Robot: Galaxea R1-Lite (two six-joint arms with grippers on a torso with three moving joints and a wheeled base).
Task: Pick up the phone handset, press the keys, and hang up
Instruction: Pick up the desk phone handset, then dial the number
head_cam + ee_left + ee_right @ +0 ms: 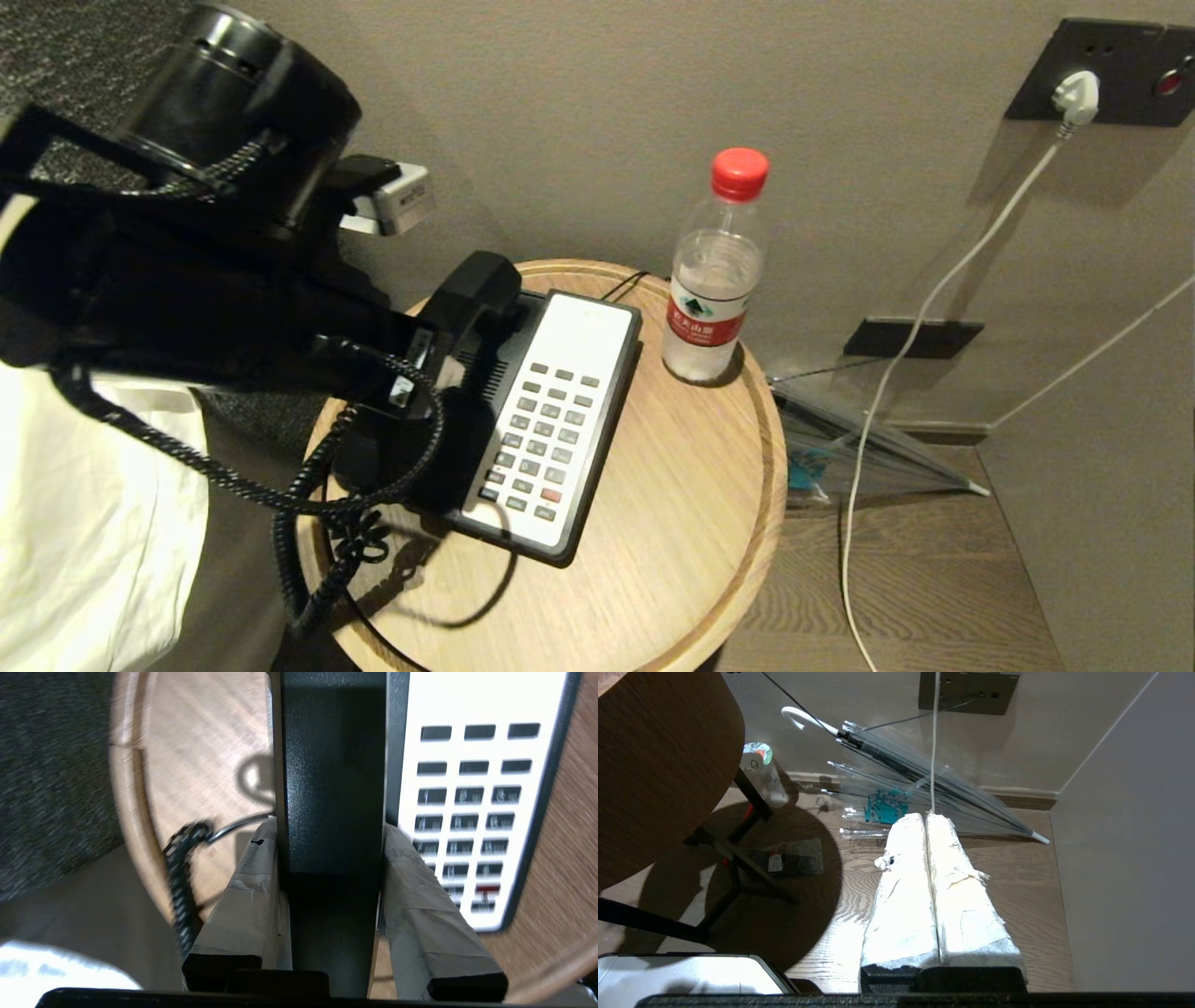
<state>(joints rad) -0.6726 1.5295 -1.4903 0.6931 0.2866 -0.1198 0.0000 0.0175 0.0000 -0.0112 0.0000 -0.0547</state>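
The black phone handset (478,287) is being lifted off the left side of the phone base (560,411), whose white face carries the dark keys (469,795). My left gripper (420,366) reaches in from the left and is shut on the handset (334,788). Its white-taped fingers (247,896) press against both sides of the handset's middle. The black coiled cord (308,523) hangs in a loop off the table's front left edge. My right gripper (927,816) hangs shut and empty above the floor beside the table.
The phone stands on a round wooden table (672,523). A red-capped water bottle (714,280) stands at the back, just right of the phone. A clear umbrella (840,439) and a white cable (896,373) lie right of the table. White bedding (84,523) is at the left.
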